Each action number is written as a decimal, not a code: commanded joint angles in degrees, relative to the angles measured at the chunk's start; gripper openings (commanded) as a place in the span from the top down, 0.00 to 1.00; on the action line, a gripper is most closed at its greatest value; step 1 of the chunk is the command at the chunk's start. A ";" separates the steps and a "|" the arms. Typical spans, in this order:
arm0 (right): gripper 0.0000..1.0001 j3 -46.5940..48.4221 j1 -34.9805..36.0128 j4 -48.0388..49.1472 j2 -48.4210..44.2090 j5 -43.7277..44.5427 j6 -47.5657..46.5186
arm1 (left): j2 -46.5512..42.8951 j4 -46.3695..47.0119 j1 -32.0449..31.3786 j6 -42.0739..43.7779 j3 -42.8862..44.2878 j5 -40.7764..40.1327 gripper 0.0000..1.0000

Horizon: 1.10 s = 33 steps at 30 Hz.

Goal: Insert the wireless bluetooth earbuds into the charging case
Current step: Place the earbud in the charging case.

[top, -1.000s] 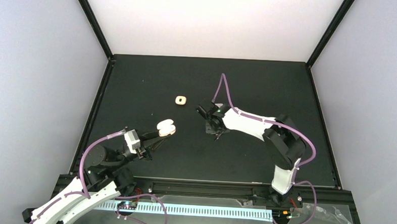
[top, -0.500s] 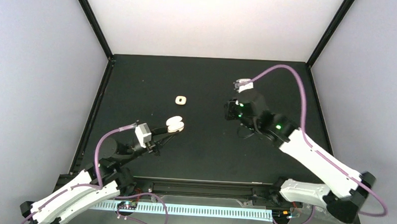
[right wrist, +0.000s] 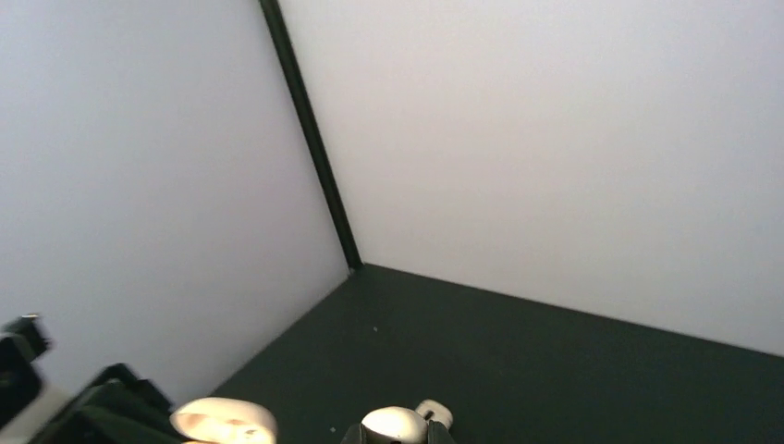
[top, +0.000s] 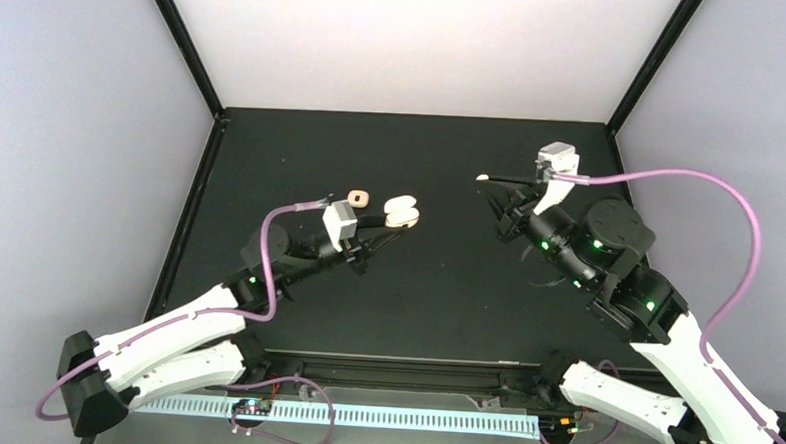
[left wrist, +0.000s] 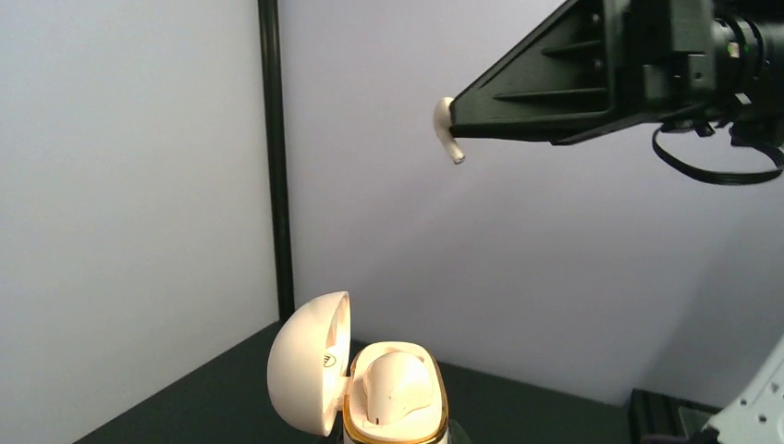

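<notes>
The left gripper (top: 387, 225) is clamping the open charging case (top: 401, 212) and holding it up above the black table (top: 446, 294), with the lid hinged back to one side. In the left wrist view a seated earbud (left wrist: 396, 381) is already lying in one well inside the gold rim. The right gripper (top: 487, 180) is pinching the held earbud (top: 482, 177) by its rounded head at the very tips of its closed jaws. The short stem is hanging free, and the earbud is in the air, well apart from the case and higher than it in the left wrist view. A small square cream piece (top: 358, 197) is lying on the table just behind the left arm. The held earbud is probably feather-light, hard and glossy, so it is likely to twist or squirt out of a firm pinch. Keeping hold of the head and leaving the stem free looks right, since the stem has to go down into the empty well first. The case looks rigid and smooth, and gripping its lower body is leaving the opening clear.
</notes>
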 commanded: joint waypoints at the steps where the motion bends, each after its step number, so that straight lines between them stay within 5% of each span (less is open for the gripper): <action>1: 0.90 1.07 0.31 5.12 -2.06 -5.91 -2.70 | 5.90 11.55 -0.37 -2.93 5.47 4.75 0.98; 12: 0.89 1.97 1.19 11.60 -1.64 -13.26 -2.80 | 12.88 18.66 -0.53 -5.11 10.46 9.04 0.98; 17: 0.89 2.11 5.13 14.40 -0.14 -9.21 -7.59 | 13.50 18.97 -0.55 -3.78 10.61 9.04 0.98; 22: 0.90 4.97 17.67 18.37 3.45 2.61 -18.73 | 12.98 18.91 -0.50 -2.45 10.27 8.43 0.98; 33: 0.90 2.43 21.51 21.49 4.54 4.06 -21.66 | 8.65 16.14 -0.50 -0.33 8.32 7.16 0.98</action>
